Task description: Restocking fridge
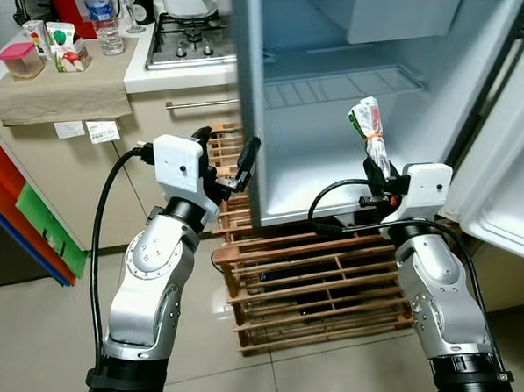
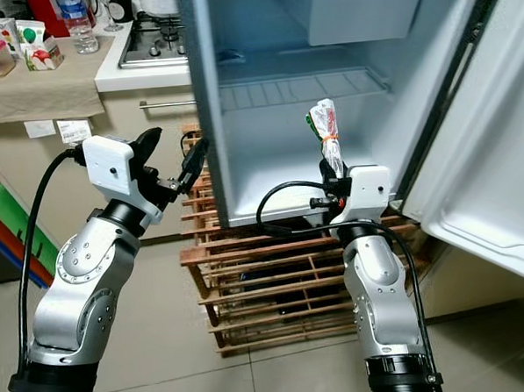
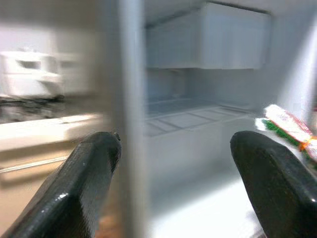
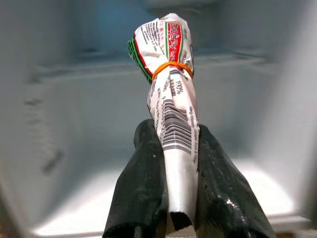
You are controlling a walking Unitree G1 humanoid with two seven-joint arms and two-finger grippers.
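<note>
The open fridge (image 1: 344, 86) stands in front of me, its white floor and wire shelf (image 1: 340, 86) bare. My right gripper (image 1: 378, 174) is shut on a rolled white packet (image 1: 369, 131) with red and green print and an orange rubber band (image 4: 172, 66). The packet stands upright at the front of the fridge's lower compartment. My left gripper (image 1: 227, 163) is open, held at the fridge's left wall edge, one finger (image 3: 74, 188) outside and one finger (image 3: 277, 183) toward the inside. The packet (image 3: 290, 126) also appears in the left wrist view.
The fridge door (image 1: 507, 174) hangs open on the right. A wooden slatted rack (image 1: 310, 281) sits under the fridge. To the left is a counter with a gas hob (image 1: 188, 37), juice cartons (image 1: 61, 44), a water bottle (image 1: 104, 24) and a pink-lidded tub (image 1: 22, 59).
</note>
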